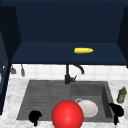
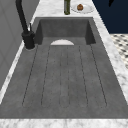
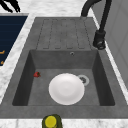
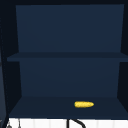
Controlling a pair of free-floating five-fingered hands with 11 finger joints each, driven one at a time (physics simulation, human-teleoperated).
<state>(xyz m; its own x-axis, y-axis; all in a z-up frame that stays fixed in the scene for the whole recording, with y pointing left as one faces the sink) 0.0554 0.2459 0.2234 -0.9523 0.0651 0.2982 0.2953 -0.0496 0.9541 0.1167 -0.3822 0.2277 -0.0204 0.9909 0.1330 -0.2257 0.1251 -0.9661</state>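
My left hand [image 1: 35, 116] hangs over the front edge of the sink's draining board [image 1: 45, 97], holding nothing. The same hand [image 3: 11, 5] shows in the right side view with its fingers curved downward. My right hand [image 1: 117, 110] hovers over the counter at the basin's front right corner, near a green bottle [image 1: 121, 95]; a dark tip of it [image 2: 110, 2] also appears in the left side view. A big red ball [image 1: 67, 115] sits low in the front view between the hands. Inside the basin lies a white plate [image 1: 88, 108] [image 3: 66, 88].
A yellow corn cob [image 1: 83, 50] [image 4: 84, 104] lies on the dark blue cabinet's lowest shelf. The black faucet [image 1: 67, 75] stands behind the sink. A small red thing [image 3: 37, 74] lies in the basin. Beside the bottle [image 2: 67, 6] is a small plate [image 2: 86, 10] with brown food.
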